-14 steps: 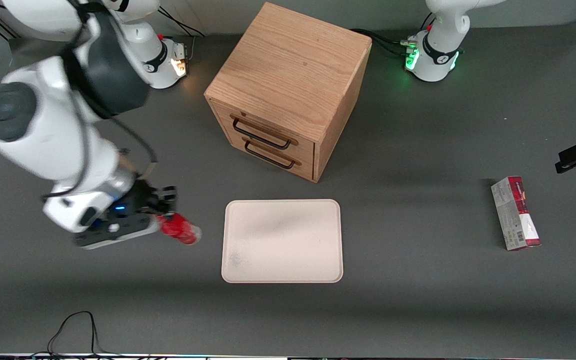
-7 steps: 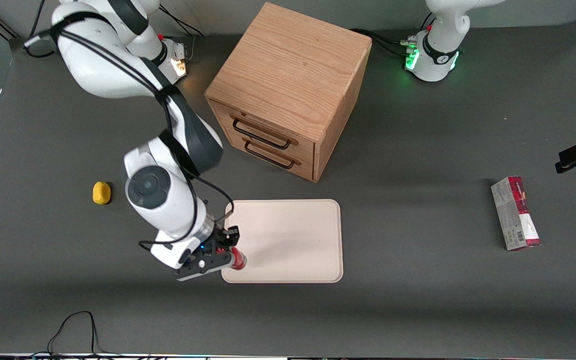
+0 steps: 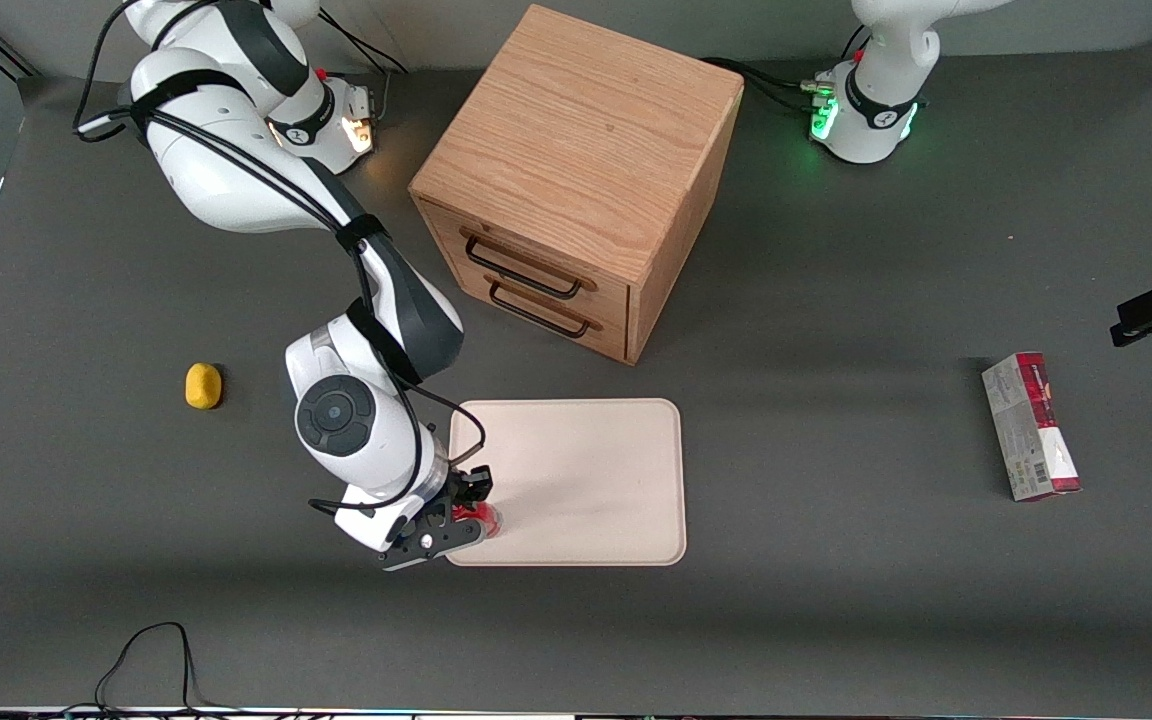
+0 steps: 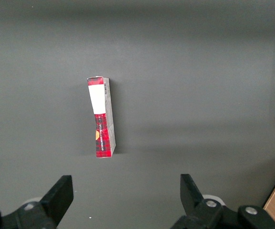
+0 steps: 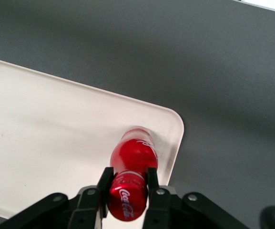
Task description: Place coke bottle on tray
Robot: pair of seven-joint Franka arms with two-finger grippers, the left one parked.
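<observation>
We have the coke bottle [image 5: 131, 171] pinched between the two fingers [image 5: 105, 183] of the gripper [image 3: 464, 510], the pads pressed on the body near the cap end; the bottle hangs over the tray [image 3: 596, 470], above the corner nearest the front camera at the working arm's end.

Seen from the wrist camera, the base of the bottle sits just inside the rounded corner, with the rim [image 5: 175, 143] at about three o'clock from it; that leaves little margin. We judge the step in hand to be the lowering and release; to do it well we would carry the bottle further toward the tray's middle, roughly toward two o'clock in the front view, so that it lands well clear of the raised rim; we would bring the base down flat before spreading the fingers, since a tall narrow bottle let go at a tilt is likely to topple and roll; we cannot tell whether the base touches the tray yet.

As for containers: the tray is bare apart from the bottle over its corner; the wooden cabinet [image 3: 576, 180] stands at about twelve o'clock from the tray, both drawers shut, so their contents stay hidden.
</observation>
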